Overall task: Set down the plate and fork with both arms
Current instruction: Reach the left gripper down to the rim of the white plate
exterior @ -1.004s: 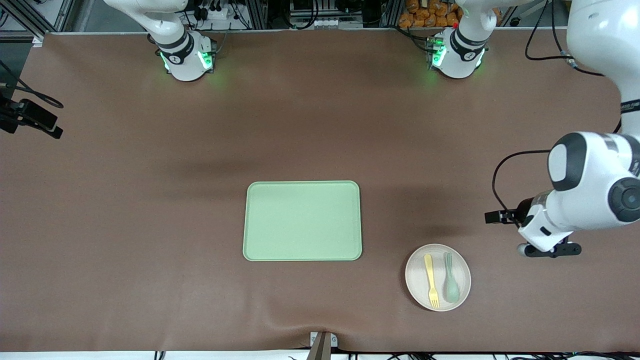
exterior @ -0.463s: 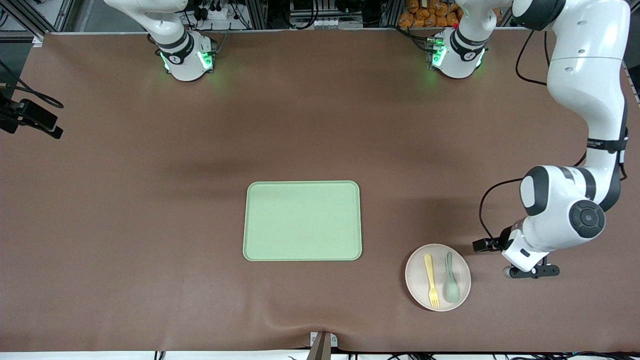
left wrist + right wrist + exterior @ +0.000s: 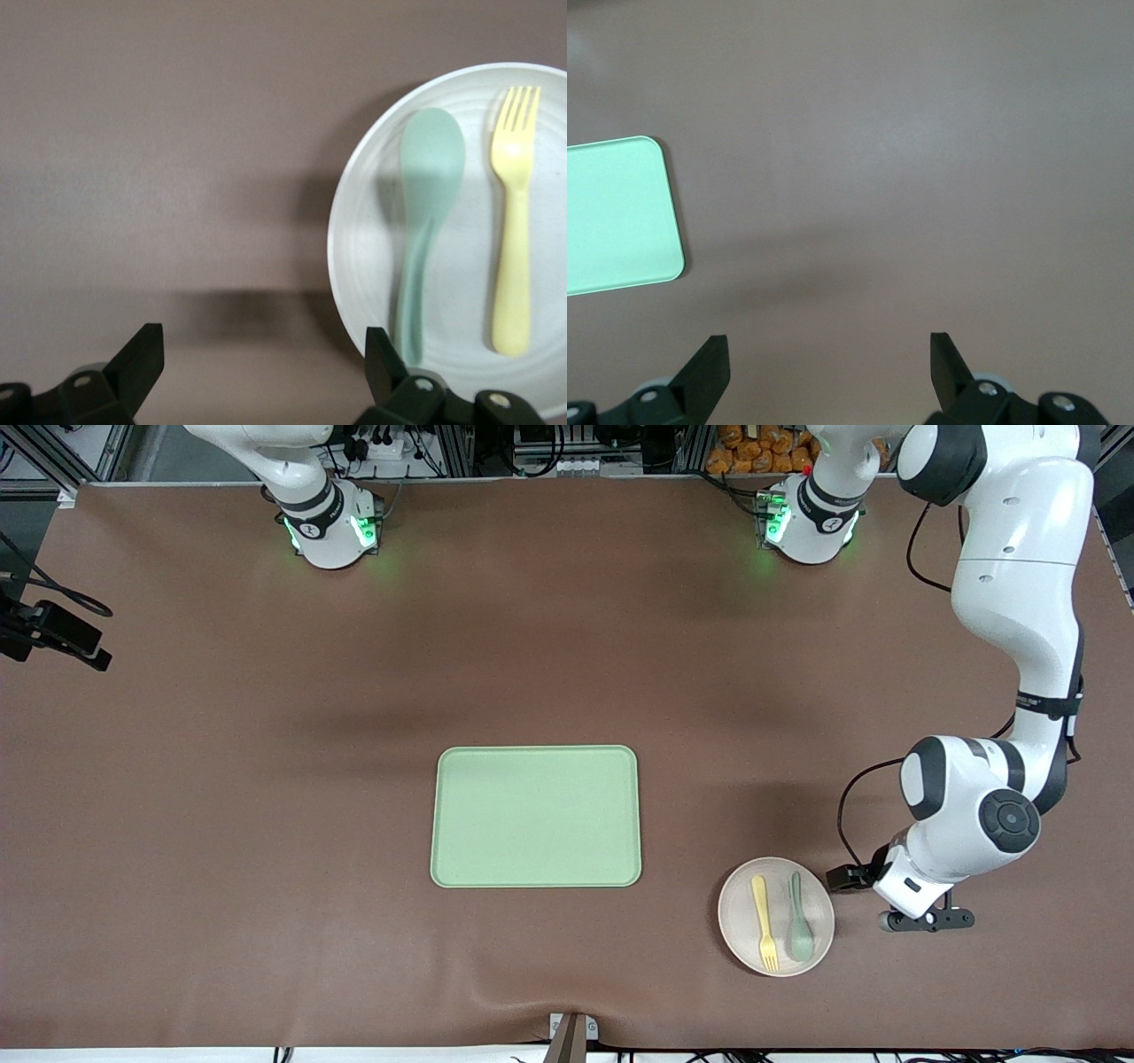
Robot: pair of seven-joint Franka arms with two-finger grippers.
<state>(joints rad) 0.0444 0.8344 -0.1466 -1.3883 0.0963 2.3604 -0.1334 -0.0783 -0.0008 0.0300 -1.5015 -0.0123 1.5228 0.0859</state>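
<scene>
The pale cream plate (image 3: 737, 912) lies near the front edge of the table, toward the left arm's end. On it lie the yellow fork (image 3: 763, 923) and, beside it, a grey-green spoon (image 3: 799, 930). My left gripper (image 3: 926, 919) hangs open just off the plate's rim, on the spoon's side. In the left wrist view the plate (image 3: 465, 283), fork (image 3: 514, 257) and spoon (image 3: 425, 204) lie ahead of the open left gripper (image 3: 261, 341), with one finger over the rim. My right gripper (image 3: 828, 341) is open over bare table, at the left edge of the front view.
A rectangular light-green tray (image 3: 536, 816) lies mid-table, nothing on it; its corner (image 3: 620, 212) shows in the right wrist view. My black right gripper is held high at the right arm's end. A clamp (image 3: 571, 1032) sits on the front edge.
The left arm has swung in from the table's end, bringing its open gripper close beside the plate. Plate, fork, spoon and tray have not moved.
</scene>
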